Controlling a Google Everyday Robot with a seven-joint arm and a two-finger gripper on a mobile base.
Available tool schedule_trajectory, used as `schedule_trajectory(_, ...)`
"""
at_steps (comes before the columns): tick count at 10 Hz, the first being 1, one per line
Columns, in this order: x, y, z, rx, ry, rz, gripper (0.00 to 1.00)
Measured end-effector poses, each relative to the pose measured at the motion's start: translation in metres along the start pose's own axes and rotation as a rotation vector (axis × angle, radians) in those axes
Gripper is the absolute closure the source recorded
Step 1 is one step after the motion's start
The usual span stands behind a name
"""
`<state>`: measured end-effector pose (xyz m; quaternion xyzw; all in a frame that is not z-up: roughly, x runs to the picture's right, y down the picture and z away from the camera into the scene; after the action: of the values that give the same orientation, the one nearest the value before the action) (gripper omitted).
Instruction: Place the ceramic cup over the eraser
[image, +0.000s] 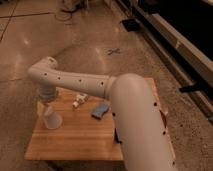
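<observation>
Eraser (116, 134) sat at the near table (75, 147) edge, mostly hidden by the arm (only a dark sliver showed). It was well off to view-right of the gripper (49, 107) and slightly nearer. Gripper was right on top of the cup (52, 120); couldn't tell whether it was clamped or loose. Cup: white, tapered, directly below. Blue pad (100, 110) lay between, farther back.
</observation>
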<state>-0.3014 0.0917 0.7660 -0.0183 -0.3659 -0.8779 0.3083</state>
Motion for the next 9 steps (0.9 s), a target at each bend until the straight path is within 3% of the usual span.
schedule_trajectory(4, 0.010, -0.009, 0.011, -0.041, 0.040, -0.024, 0.20)
schedule_trajectory(9, 0.006, -0.020, 0.038, -0.087, 0.010, -0.090, 0.20)
